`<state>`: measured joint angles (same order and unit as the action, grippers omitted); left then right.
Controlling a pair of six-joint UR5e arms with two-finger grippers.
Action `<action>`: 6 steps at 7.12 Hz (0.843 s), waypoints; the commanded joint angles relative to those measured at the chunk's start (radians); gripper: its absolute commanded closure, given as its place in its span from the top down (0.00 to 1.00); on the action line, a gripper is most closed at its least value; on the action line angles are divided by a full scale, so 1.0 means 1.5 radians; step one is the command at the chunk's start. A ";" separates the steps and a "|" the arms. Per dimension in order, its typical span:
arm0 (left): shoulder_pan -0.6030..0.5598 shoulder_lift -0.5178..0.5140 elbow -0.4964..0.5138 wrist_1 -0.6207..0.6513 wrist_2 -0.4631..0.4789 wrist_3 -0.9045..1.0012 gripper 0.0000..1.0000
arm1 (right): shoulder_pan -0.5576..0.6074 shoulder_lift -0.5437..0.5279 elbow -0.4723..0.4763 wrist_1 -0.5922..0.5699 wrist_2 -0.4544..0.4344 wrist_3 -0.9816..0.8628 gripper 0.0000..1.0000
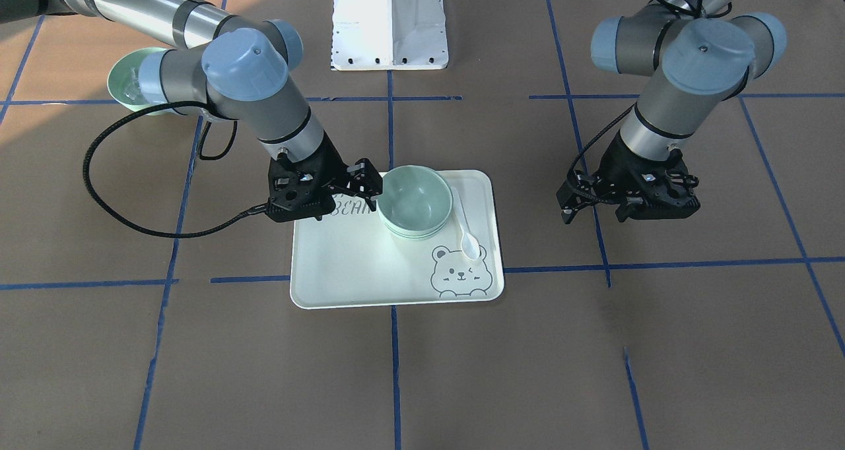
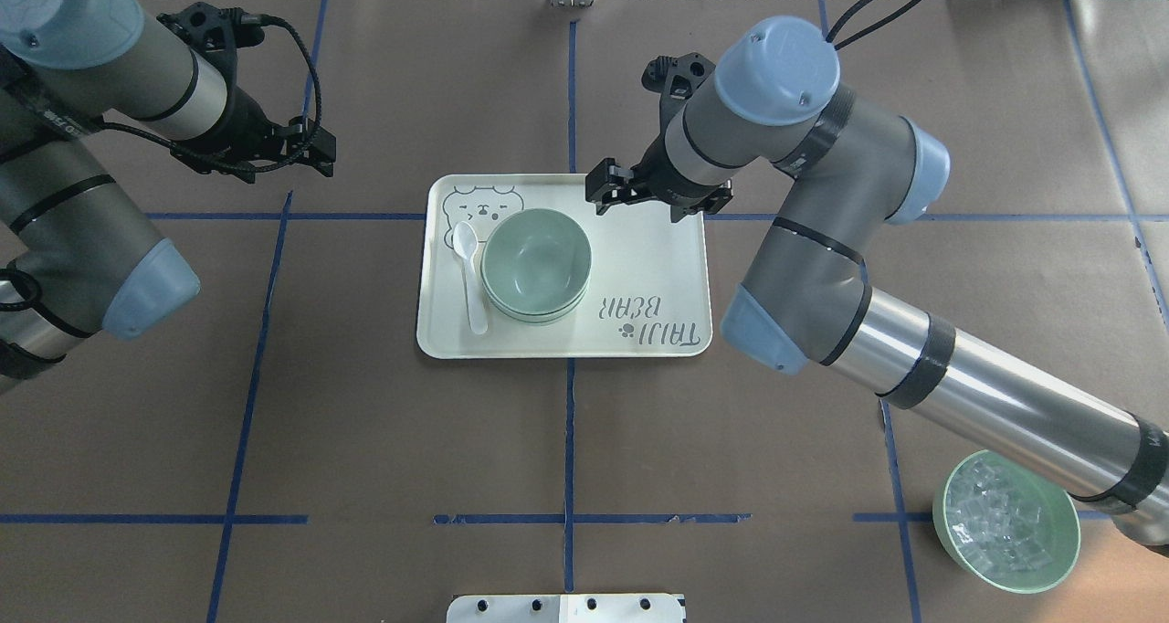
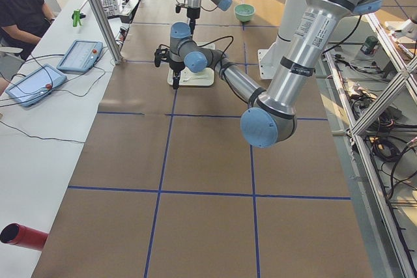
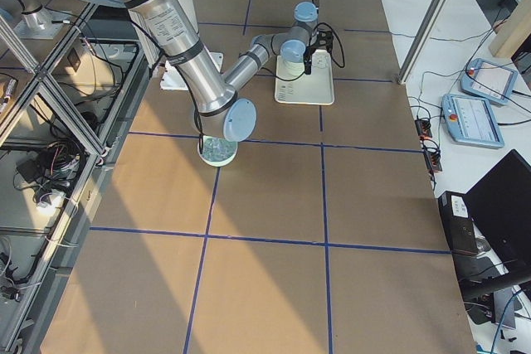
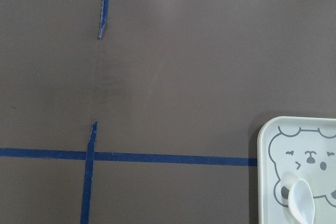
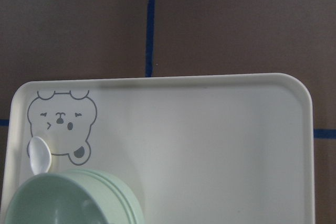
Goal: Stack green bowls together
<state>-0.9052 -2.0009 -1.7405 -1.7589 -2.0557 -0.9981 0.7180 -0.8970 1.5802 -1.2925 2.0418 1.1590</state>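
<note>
I am looking at the green bowls (image 2: 536,265), which are sitting nested in one stack on the cream tray (image 2: 639,267), their layered rims showing in the right wrist view. The stack is standing in the half of the tray that carries the bear drawing. A white spoon (image 2: 470,276) is lying on the tray just beside the stack, with its scoop at the edge of the bear's head, by its ear.

I am seeing the right gripper (image 2: 610,194) hovering above the tray, near the stack but not touching it. Its jaws are standing apart and are holding nothing. The left gripper (image 2: 321,153) is hanging over bare table well apart from the tray, off the bear end. Its fingers are also spread wide with nothing between them.

A matching green bowl with clear cubes (image 2: 1005,521) is sitting on the table well away from the tray, beyond its lettered end, partly under the right arm's forearm.
</note>
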 commanded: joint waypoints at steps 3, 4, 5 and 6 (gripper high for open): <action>-0.091 0.089 -0.043 0.001 -0.034 0.141 1.00 | 0.161 -0.185 0.068 -0.029 0.110 -0.279 1.00; -0.138 0.125 -0.043 0.001 -0.083 0.216 1.00 | 0.205 -0.241 0.071 -0.026 0.127 -0.371 1.00; -0.191 0.174 -0.042 -0.003 -0.092 0.317 1.00 | 0.250 -0.291 0.069 -0.027 0.145 -0.469 1.00; -0.238 0.209 -0.029 0.001 -0.114 0.401 1.00 | 0.290 -0.339 0.068 -0.025 0.146 -0.543 1.00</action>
<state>-1.1710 -1.7609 -1.7988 -1.7606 -2.1868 -0.5604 1.0733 -1.3108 1.6838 -1.3325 2.2462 0.5022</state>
